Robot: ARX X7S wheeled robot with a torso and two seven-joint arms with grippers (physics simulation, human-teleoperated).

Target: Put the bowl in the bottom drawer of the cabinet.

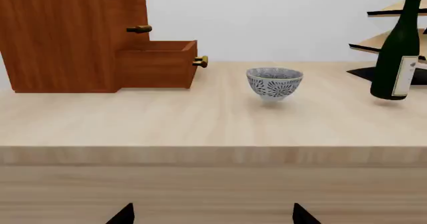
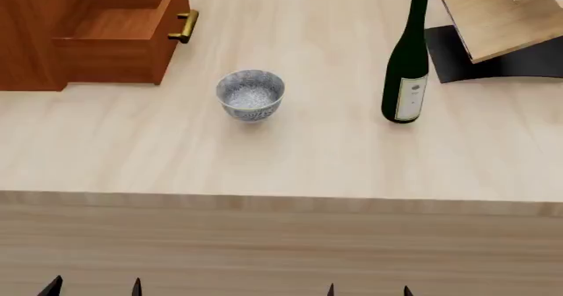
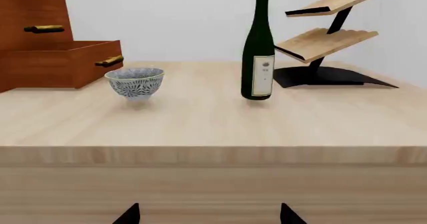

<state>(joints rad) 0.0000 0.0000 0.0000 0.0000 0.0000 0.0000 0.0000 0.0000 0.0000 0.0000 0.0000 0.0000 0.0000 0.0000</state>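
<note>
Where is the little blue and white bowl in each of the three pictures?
Head view: the bowl is left of centre, on the table.
Left wrist view: the bowl is right of centre.
Right wrist view: the bowl is at left.
Shared landmark: in all three it stands between the open bottom drawer and the green bottle.

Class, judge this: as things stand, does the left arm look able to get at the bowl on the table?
Probably yes. The bowl stands alone on the table, apart from the open bottom drawer and the bottle. The left gripper sits low before the table edge, open, with nothing between.
</note>
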